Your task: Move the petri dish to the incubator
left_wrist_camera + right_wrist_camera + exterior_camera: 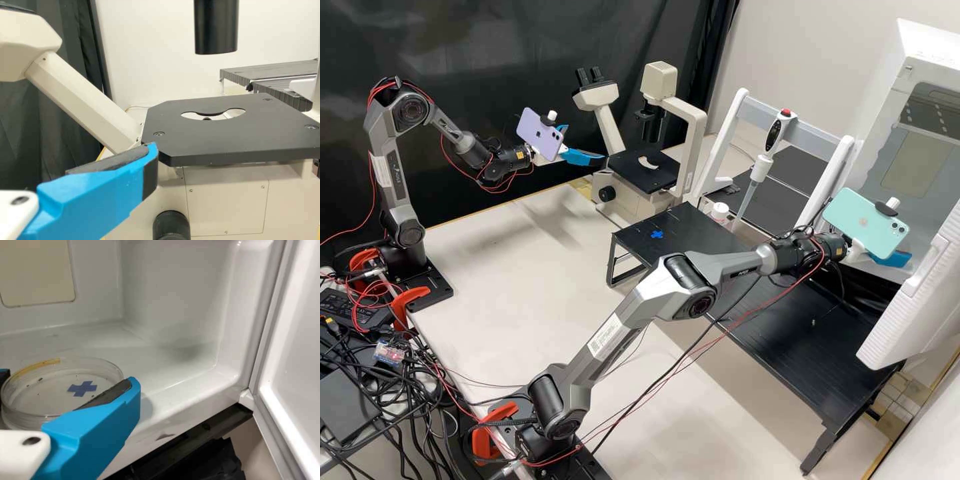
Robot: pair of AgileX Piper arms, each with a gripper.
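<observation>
1. Petri dish (65, 385) clamped between the two fingers of the right gripper (891, 259), inside the incubator (175, 295); whether its base touches the incubator floor, I cannot tell.
2. On the dish, a blue cross (82, 388) shows, and an amber streak (37, 367) runs along part of the rim.
3. Beyond it rise the pale inner walls; the incubator door (920, 293) stands open.
4. The left gripper (587, 143) has its fingers apart, near the black stage (630, 165) of the microscope (695, 127).
5. A black platform (747, 267) lies under part of the right arm, with another blue cross (657, 235) near its microscope end.
6. Behind that platform, a pipette (760, 170) hangs upright in front of a white frame (728, 137).
</observation>
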